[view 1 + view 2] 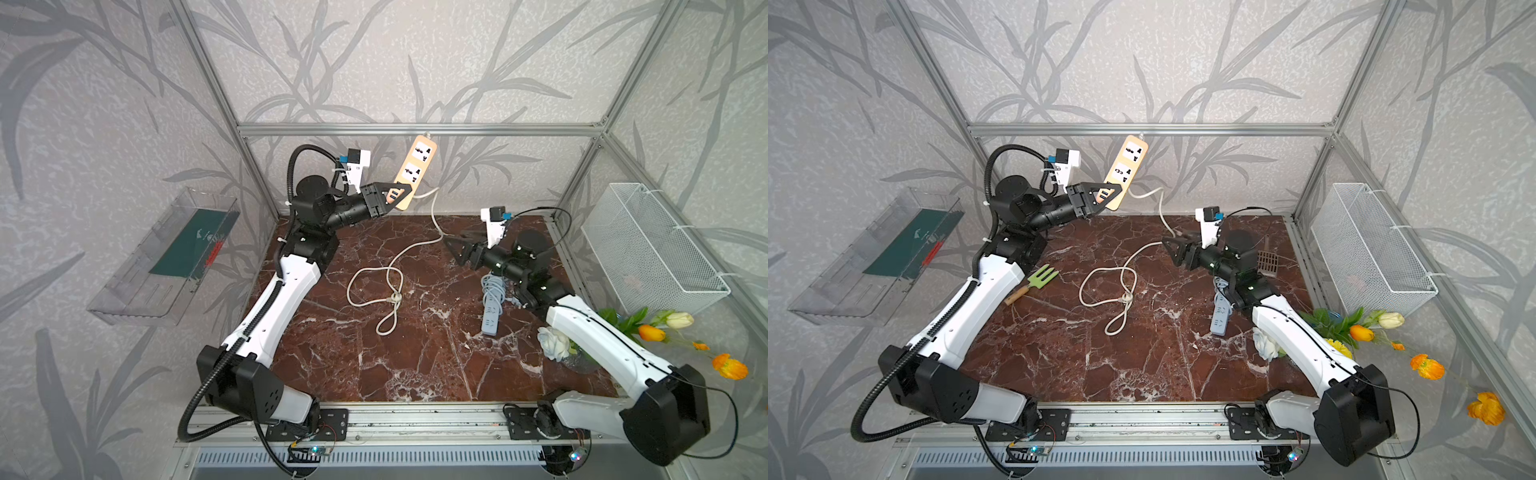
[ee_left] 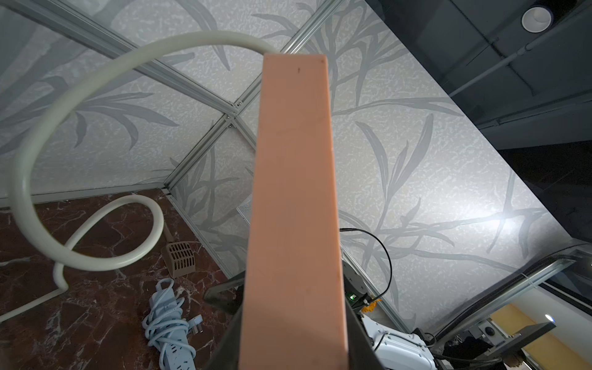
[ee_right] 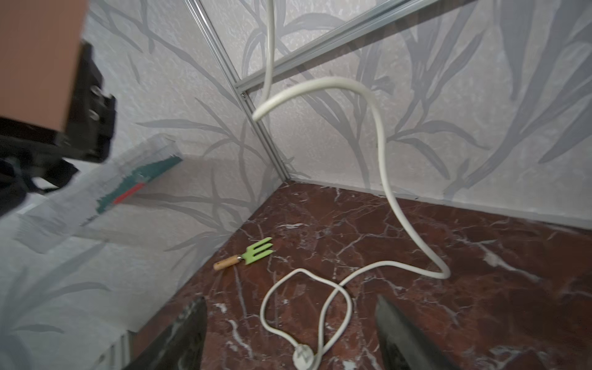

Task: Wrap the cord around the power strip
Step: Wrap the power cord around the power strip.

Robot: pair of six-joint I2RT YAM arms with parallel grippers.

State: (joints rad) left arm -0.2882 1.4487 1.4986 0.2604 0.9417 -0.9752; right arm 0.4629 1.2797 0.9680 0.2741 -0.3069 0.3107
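Strip (image 1: pixel 417 166): aloft by back wall, long axis tilted up and away, lower end clamped in left tool (image 1: pixel 395 193).
Cord (image 1: pixel 434 212): hanging from strip to bench (image 1: pixel 374 365), looped there.
Right tool (image 1: pixel 451 241): jaws apart, empty, just beside hanging run; likely the nearer arm for winding.

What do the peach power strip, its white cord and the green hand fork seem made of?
Peach power strip: likely hard plastic, smooth matte faces, crisp edges.
White cord: probably vinyl or rubber sheath, faint sheen, soft curves.
Green hand fork: painted metal or plastic tines, unclear; tan handle looks wooden.
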